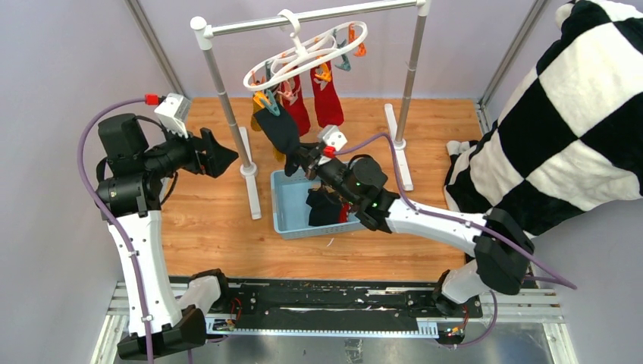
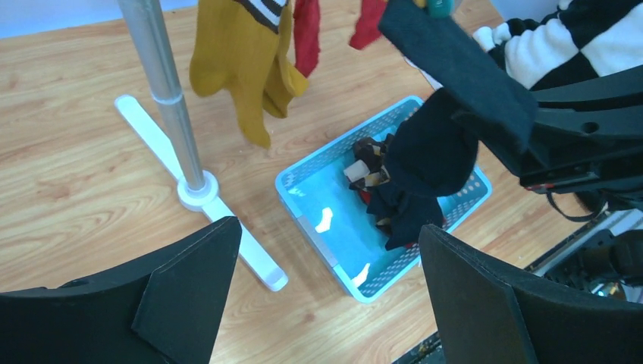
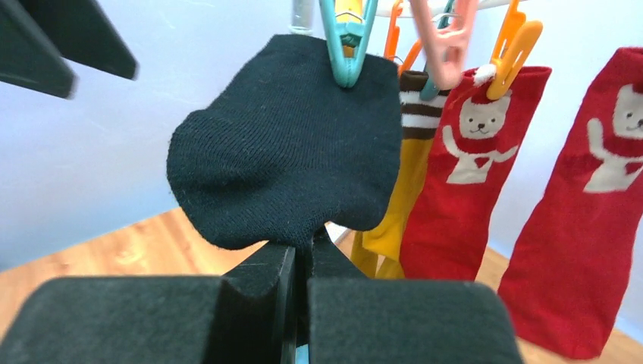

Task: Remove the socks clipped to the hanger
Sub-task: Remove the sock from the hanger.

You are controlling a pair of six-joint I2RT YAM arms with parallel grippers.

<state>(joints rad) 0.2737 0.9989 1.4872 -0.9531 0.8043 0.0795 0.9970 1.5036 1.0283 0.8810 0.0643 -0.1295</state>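
Right now the right gripper (image 3: 302, 265) is pressed together on the lower edge of the dark sock (image 3: 288, 144). This sock hangs from a teal peg (image 3: 345, 38) of the white ring hanger (image 1: 307, 53) on the grey rail stand (image 1: 220, 83), above the light blue basket (image 1: 282, 208) where a few socks lie. Beside it a mustard sock (image 3: 390, 220) and two red socks (image 3: 462, 174) with a bear picture are clipped too, while the left gripper (image 2: 327, 243) has its fingers spread wide, holds nothing and hovers over the wooden table (image 2: 68, 167) to the left of the stand.
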